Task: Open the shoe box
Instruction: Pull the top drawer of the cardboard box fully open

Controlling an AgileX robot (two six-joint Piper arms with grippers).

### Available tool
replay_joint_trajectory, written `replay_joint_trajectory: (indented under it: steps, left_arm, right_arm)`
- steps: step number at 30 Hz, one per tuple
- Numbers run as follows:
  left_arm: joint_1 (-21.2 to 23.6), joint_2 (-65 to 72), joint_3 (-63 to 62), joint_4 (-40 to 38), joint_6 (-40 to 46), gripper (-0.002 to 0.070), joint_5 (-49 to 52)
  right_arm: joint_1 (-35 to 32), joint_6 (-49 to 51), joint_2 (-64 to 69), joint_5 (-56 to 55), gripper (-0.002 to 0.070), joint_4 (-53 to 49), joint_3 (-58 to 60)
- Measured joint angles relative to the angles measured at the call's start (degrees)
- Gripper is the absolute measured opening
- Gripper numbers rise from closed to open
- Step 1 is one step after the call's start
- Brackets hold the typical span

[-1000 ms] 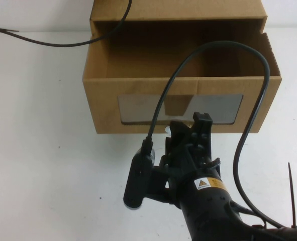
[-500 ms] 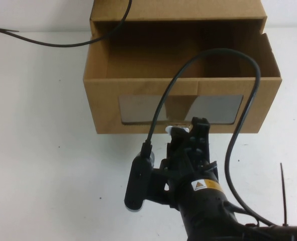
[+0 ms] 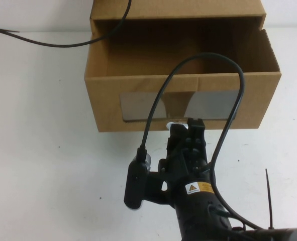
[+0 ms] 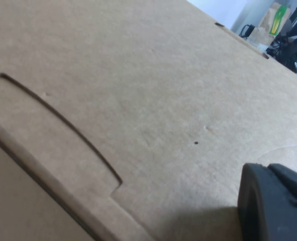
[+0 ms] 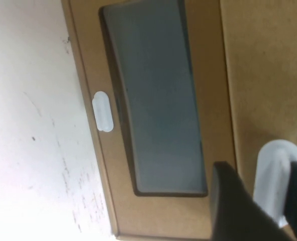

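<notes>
The brown cardboard shoe box is a sleeve (image 3: 178, 9) with a drawer (image 3: 108, 105) slid out toward me, its inside empty and shadowed. The drawer's front has a grey window (image 3: 138, 105). My right gripper (image 3: 187, 123) is at the lower middle of that front, shut on a white pull tab (image 3: 177, 122). In the right wrist view the pull tab (image 5: 275, 155) sits between the right gripper's (image 5: 263, 168) two dark fingers. My left gripper (image 4: 276, 201) rests on the box's flat cardboard top (image 4: 138, 90); only one finger shows.
A second small white tab (image 5: 102, 111) sits at the drawer's bottom edge beside the window (image 5: 153, 95). A black cable (image 3: 63, 44) runs over the table's far left and onto the sleeve. A thin black tie (image 3: 269, 196) sticks up at the near right. White table (image 3: 37, 150) surrounds the box.
My right gripper has drawn back a little toward the near edge, and the white tab now shows ahead of its tips. Its cable loop has swung left. The drawer front has barely shifted.
</notes>
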Motion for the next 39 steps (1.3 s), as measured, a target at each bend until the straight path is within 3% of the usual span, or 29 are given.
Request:
replay_joint_trajectory:
  steps: [5, 12, 23, 39]
  left_arm:
    - [0.00, -0.01, 0.00, -0.14, 0.39, -0.0006, 0.00]
    - [0.00, -0.01, 0.00, -0.14, 0.51, -0.0006, 0.00]
    - [0.00, -0.01, 0.00, -0.14, 0.51, -0.0006, 0.00]
    - [0.00, -0.01, 0.00, -0.34, 0.29, -0.0006, 0.74]
  right_arm:
    - [0.00, 0.22, 0.10, -0.47, 0.0172, -0.71, 0.09]
    - [0.00, 1.50, 0.10, -1.53, 0.0015, -1.44, 0.09]
    - [0.77, 1.50, 0.10, -2.08, 0.0006, -0.57, 0.09]
    - [8.32, 0.74, -1.74, -5.29, 0.0005, 7.33, 0.09]
